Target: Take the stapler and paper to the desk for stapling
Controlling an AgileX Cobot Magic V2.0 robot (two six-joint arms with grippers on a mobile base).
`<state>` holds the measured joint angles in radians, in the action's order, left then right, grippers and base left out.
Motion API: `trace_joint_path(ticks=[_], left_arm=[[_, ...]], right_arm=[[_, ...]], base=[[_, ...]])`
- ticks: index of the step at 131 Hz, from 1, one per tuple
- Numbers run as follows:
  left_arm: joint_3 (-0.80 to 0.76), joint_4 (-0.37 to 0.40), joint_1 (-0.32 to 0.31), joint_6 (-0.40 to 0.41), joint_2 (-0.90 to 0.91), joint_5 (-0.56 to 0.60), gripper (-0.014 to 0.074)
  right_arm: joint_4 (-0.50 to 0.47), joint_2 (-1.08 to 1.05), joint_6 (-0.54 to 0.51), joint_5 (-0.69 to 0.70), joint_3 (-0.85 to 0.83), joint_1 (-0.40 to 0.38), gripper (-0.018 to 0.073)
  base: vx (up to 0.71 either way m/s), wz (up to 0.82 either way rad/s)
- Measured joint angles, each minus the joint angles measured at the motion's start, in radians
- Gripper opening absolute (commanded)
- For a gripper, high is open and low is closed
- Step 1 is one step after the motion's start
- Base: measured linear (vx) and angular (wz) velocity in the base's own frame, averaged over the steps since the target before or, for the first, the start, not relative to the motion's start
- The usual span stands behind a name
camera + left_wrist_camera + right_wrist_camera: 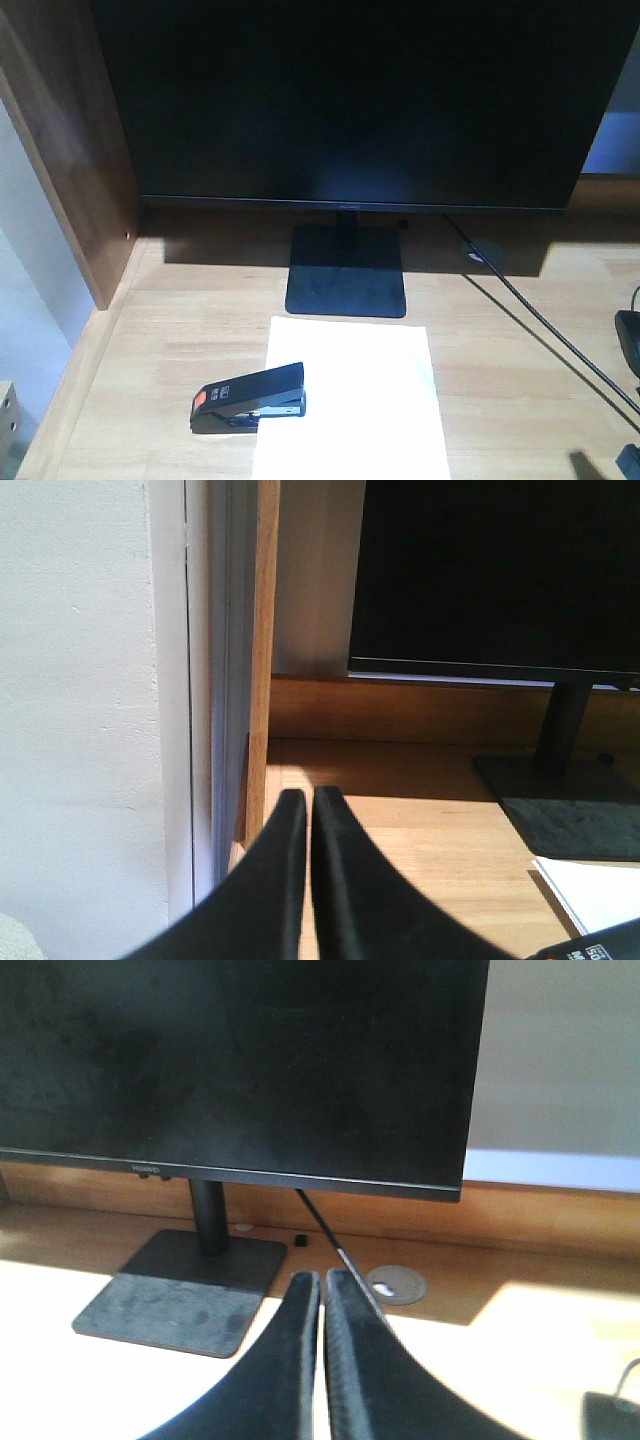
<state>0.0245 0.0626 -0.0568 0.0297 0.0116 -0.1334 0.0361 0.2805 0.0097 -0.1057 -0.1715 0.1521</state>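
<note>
Sunlight falls across the desk (500,380), a pale wood top with a darker brown side panel (70,170) at the left and a large black monitor (350,100) standing on its flat base (346,272) at the back. We see the paper (365,400) lying flat just in front of that base, a plain white sheet running off the bottom edge of the front view. Our stapler (250,397) sits at the sheet's left edge, black with an orange-red tab at its left end, its nose reaching over the paper while its rear rests on bare wood.

We judge the stapler rigid and fairly weighty for its size, best gripped across the sides of its body near the middle. The paper looks thin and floppy, hard to pinch while flat; we would hold it down rather than lift it.

Our left gripper (303,805) has its dark fingers pressed together with nothing between them, near the desk's left corner. Our right gripper (322,1285) is likewise closed and empty, pointing at the monitor base, with a black cable (330,1235) ahead of it.
</note>
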Motion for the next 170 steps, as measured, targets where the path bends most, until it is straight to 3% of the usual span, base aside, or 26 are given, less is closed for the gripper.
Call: trace_joint_path(ticks=[15, 45, 76, 107, 170], left_arm=[[0.0, 0.0, 0.0, 0.0, 0.0, 0.0, -0.0006], [0.0, 0.0, 0.0, 0.0, 0.0, 0.0, -0.0006], [0.0, 0.0, 0.0, 0.0, 0.001, -0.001, -0.0006], [0.0, 0.0, 0.0, 0.0, 0.001, 0.0, -0.0006], [0.0, 0.0, 0.0, 0.0, 0.001, 0.0, -0.0006]], right_arm=[[0.001, -0.03, 0.0, 0.014, 0.044, -0.015, -0.0006], [-0.036, -0.189, 0.003, 0.043, 0.166, -0.139, -0.0006], [-0.029, -0.291, -0.01, 0.015, 0.198, -0.148, -0.0006], [-0.029, -0.291, -0.01, 0.003, 0.198, -0.219, -0.0006], [-0.029, -0.291, -0.01, 0.003, 0.198, -0.223, -0.0006]], base=[[0.0, 0.0], [0.0, 0.0], [0.0, 0.0], [0.0, 0.0], [0.0, 0.0]])
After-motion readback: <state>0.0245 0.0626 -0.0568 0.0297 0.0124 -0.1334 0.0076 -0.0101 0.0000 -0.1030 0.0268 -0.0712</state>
